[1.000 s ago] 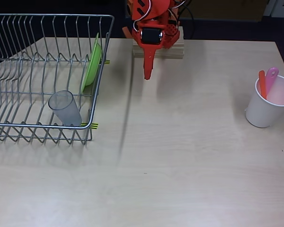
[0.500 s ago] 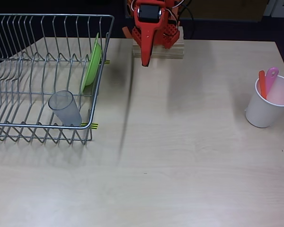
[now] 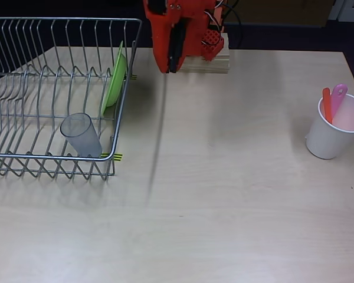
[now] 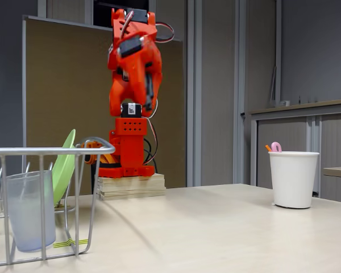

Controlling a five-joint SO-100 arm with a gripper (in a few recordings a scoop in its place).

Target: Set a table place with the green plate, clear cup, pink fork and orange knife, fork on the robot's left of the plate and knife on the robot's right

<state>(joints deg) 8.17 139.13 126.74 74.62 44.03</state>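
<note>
— Translucent grey plastic nearest the lens in the fixed view, lower left?
— That's the clear cup (image 4: 27, 209), standing in the wire dish rack (image 3: 23, 158). Behind it the green plate (image 4: 63, 165) stands on edge at the rack's right end.
— And the cutlery?
— Right side of the frame: the pink fork (image 3: 338, 96) and orange knife (image 3: 327, 105) stand in a white paper cup (image 3: 333, 131) on the pale wood table (image 3: 224, 194).
— The gripper?
— Top centre of the overhead view, folded up above its wooden base block (image 4: 131, 185). The gripper (image 3: 172, 56) holds nothing; it is closed.
</note>
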